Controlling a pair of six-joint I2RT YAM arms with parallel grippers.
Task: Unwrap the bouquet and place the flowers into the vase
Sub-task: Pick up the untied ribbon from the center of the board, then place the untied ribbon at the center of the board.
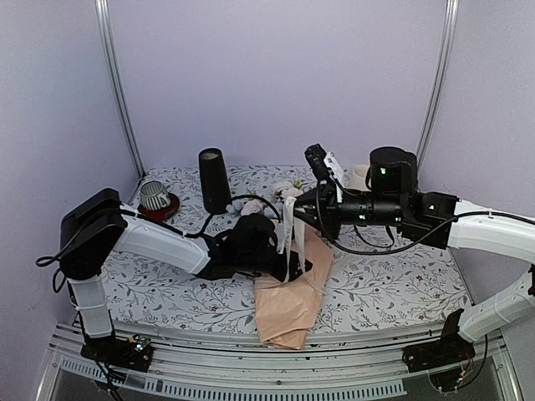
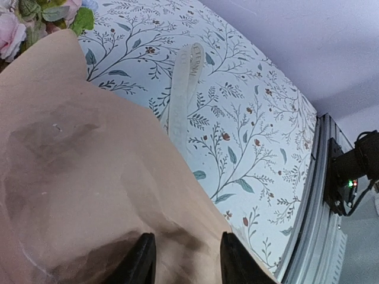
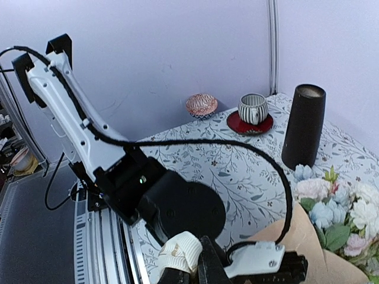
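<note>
The middle of the leaf-patterned surface [image 1: 393,276] is crowded. The left end effector [image 2: 188,258] and right end effector [image 3: 189,269] meet over the peach paper-wrapped bouquet of pastel flowers [image 1: 288,305]. A cream ribbon [image 2: 185,83] runs between them, and a black cable [image 1: 242,199] loops by the blooms.

At the back left, a tall matte black tapered vase [image 1: 214,180] and a striped cup on a red saucer [image 1: 155,197] stand apart, with a gap between them. A white mug [image 1: 359,177] sits behind the right arm.

The front right is bare beside the wrap. The front left is bare too, under the left arm.
</note>
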